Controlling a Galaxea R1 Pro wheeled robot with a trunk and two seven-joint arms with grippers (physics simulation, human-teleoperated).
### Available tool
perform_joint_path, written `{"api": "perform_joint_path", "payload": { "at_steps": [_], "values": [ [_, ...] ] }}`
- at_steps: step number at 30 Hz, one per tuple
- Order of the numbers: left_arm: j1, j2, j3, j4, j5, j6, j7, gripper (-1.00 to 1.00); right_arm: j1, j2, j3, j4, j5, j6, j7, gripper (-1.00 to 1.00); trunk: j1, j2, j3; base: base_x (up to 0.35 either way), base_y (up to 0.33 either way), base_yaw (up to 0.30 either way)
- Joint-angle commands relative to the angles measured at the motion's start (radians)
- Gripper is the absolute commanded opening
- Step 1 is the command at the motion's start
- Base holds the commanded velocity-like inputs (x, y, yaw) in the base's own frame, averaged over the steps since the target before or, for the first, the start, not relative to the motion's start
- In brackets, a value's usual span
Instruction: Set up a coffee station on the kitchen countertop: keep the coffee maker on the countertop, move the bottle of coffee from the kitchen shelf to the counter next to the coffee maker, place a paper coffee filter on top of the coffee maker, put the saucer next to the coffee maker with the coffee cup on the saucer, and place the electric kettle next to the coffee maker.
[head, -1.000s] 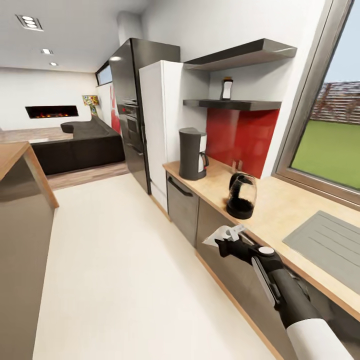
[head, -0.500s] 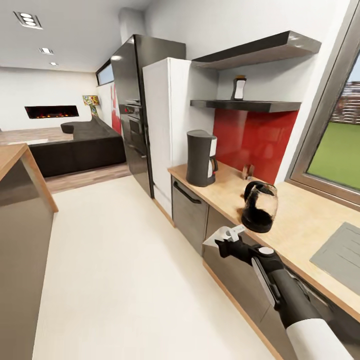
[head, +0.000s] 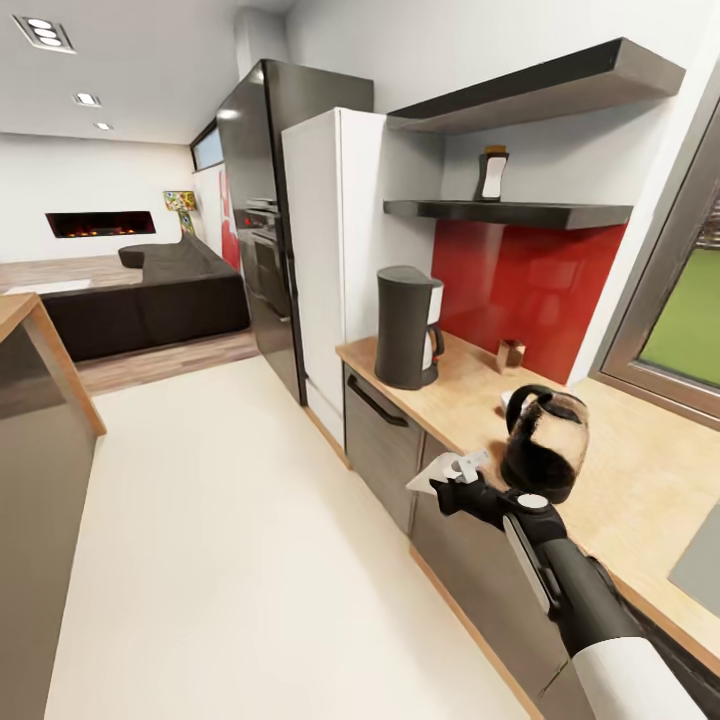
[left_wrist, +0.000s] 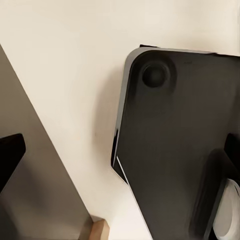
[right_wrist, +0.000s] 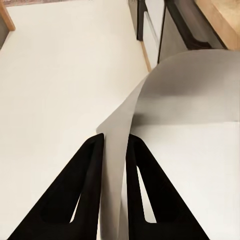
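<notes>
My right pincer (head: 452, 478) is clamped on the paper coffee filter (head: 438, 469); the coffee maker (head: 406, 327) stands at eleven o'clock on the surface (head: 640, 470), its flat top higher.

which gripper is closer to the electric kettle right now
Right. The right gripper, shut on the paper coffee filter, hangs just off the counter edge beside the electric kettle. The left wrist view looks down at the floor and the robot's dark base.
</notes>
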Motion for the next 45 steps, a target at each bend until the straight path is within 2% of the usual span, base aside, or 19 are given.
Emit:
{"api": "perform_joint_path", "payload": {
  "at_steps": [1,37,42,43,45],
  "values": [
    [0.0,0.0,0.002,-0.001,-0.003,-0.002,0.002,1.0,-0.001,0.0,0.001,-0.001,0.004,0.005,0.004,-1.0,0.001,-0.002,-0.002,0.336,0.0,0.0],
    [0.001,0.007,-0.003,0.011,-0.01,0.0,0.009,1.0,-0.001,0.001,-0.005,-0.013,0.008,0.01,-0.004,-1.0,0.001,-0.002,-0.002,0.319,0.03,0.0],
    [0.001,0.005,-0.006,0.011,-0.012,0.001,0.011,1.0,-0.001,0.003,-0.011,-0.011,0.009,0.014,-0.078,-1.0,0.001,-0.002,-0.002,0.011,0.0,0.0],
    [0.0,0.005,-0.008,0.011,-0.014,0.001,0.012,1.0,-0.002,0.003,-0.01,-0.028,0.008,0.047,-0.14,-1.0,0.001,-0.002,-0.002,0.0,0.0,0.0],
    [0.0,0.005,-0.009,0.011,-0.015,0.001,0.01,1.0,-0.002,0.003,-0.01,-0.083,0.01,0.14,-0.169,-1.0,0.001,-0.002,-0.002,0.0,0.0,0.0]
  ]
}}
